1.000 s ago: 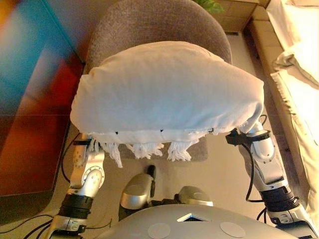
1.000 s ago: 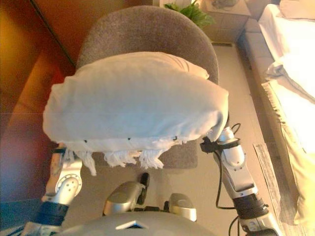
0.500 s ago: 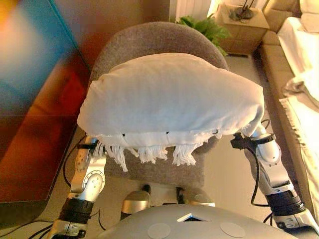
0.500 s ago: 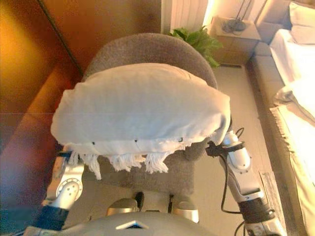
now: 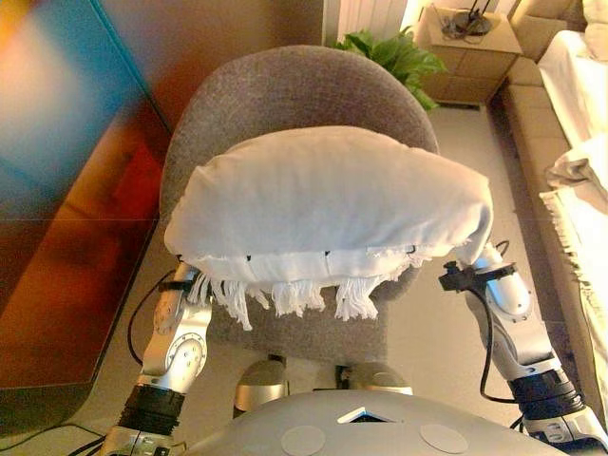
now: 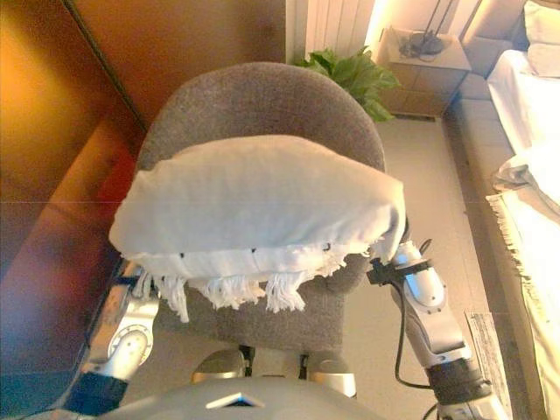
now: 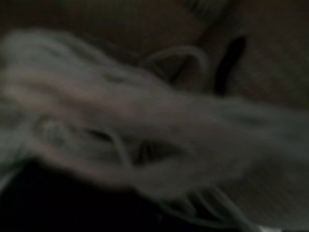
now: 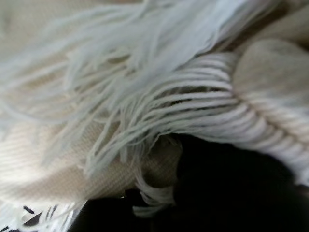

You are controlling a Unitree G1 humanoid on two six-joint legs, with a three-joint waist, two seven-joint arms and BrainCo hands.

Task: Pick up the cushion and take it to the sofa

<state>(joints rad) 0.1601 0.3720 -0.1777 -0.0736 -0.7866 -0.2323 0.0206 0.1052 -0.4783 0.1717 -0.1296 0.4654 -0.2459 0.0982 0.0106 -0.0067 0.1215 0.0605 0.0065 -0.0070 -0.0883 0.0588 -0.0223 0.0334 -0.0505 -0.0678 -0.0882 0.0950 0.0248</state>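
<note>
A white cushion (image 5: 328, 199) with a fringed edge (image 6: 232, 287) is gripped at its ends by both my hands, held above the seat of a grey upholstered chair (image 5: 285, 90). My left arm (image 5: 178, 328) goes up under its left end and my right arm (image 5: 499, 294) under its right end. Both hands are hidden beneath the cushion. The left wrist view shows only blurred fringe (image 7: 145, 140) in the dark. The right wrist view shows fringe strands (image 8: 145, 111) and cushion cloth very close.
A dark red-brown wall panel (image 5: 66, 190) stands at the left. A green plant (image 5: 394, 52) and a small wooden side table (image 5: 470, 43) are behind the chair. A beige bed with white cloth (image 5: 579, 142) runs along the right edge.
The camera has shifted, so more of the chair back, the plant and the side table show. The cushion stays in both hands and looks a little lower and farther from the camera.
</note>
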